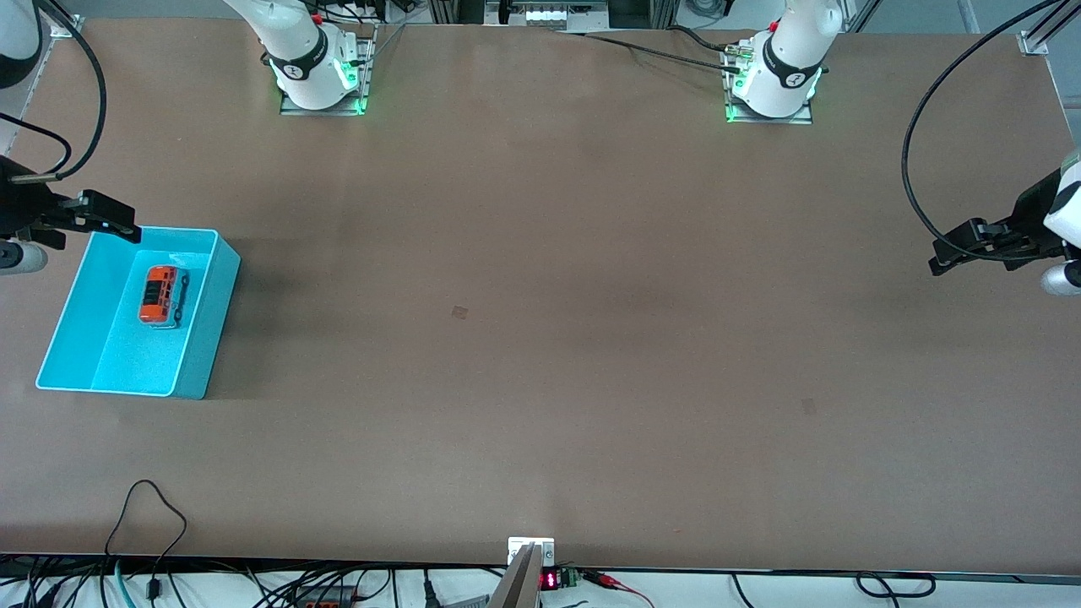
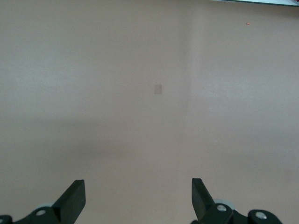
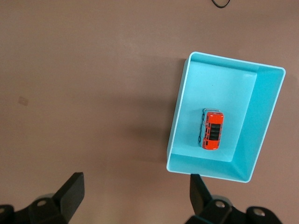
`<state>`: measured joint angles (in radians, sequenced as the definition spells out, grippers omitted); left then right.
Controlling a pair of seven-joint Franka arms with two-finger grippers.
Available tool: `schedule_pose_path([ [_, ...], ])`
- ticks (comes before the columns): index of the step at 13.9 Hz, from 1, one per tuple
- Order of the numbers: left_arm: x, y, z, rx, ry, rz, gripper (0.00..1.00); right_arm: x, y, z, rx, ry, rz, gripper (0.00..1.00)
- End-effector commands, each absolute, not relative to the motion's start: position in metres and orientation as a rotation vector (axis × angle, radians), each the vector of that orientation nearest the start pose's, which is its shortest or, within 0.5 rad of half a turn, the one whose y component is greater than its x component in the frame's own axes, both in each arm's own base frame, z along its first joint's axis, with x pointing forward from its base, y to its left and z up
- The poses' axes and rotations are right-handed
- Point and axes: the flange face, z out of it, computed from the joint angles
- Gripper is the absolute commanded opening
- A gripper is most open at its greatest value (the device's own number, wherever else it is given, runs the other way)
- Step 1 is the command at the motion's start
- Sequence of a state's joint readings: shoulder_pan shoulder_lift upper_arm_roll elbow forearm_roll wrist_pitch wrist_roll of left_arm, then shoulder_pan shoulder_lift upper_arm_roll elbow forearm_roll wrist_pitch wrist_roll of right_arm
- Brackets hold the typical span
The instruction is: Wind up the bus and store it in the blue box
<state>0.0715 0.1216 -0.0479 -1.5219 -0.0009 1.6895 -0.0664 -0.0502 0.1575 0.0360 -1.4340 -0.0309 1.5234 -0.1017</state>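
Front view, box: the blue box [image 1: 203, 338] is set on the table [image 1: 540, 338] at the right arm's end, its long side running slantwise.
Front view, bus: the bus [image 1: 160, 295] is seen lying on the floor of the box, roof up, in the half farther from the front camera and toward the wall at the table's middle.
Front view, right gripper: the right gripper [image 1: 110, 215] is held in the air over the box's corner nearest the bases; nothing is held, and the bus lies below it, apart from it.
Front view, left gripper: the left gripper [image 1: 954, 253] is held over the table at the left arm's end, well apart from box and bus; the arm waits.
Left wrist view, gripper: the left gripper [image 2: 138, 200] is shown with its fingers [image 2: 74, 198] spread wide, nothing between them.
Left wrist view, table: only bare brown surface with a small pale mark [image 2: 158, 88] is seen under it.
Right wrist view, gripper: the right gripper [image 3: 135, 196] is shown with fingers [image 3: 72, 191] spread, nothing between them.
Right wrist view, box: the box [image 3: 177, 116] is seen from above, past one fingertip, not touched.
Right wrist view, bus: the bus [image 3: 212, 130] is seen inside the box, lengthwise with its long walls, clear of both fingers.
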Motion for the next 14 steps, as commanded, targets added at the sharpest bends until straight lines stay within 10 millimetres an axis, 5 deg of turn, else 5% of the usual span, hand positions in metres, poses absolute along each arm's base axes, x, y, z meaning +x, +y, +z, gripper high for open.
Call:
schedule_pose_path([
  [1,0.601,0.018,0.594,-3.163,-0.118,-0.100,1.00,0.591,-0.017,0.601,-3.149,-0.095,0.117,1.00],
  [4,0.601,0.018,0.593,-3.163,-0.118,-0.097,1.00,0.596,-0.010,0.586,-3.143,-0.105,0.160,1.00],
  [14,0.602,0.017,0.592,-3.163,-0.113,-0.097,1.00,0.591,0.000,0.588,-3.152,-0.111,0.173,1.00],
])
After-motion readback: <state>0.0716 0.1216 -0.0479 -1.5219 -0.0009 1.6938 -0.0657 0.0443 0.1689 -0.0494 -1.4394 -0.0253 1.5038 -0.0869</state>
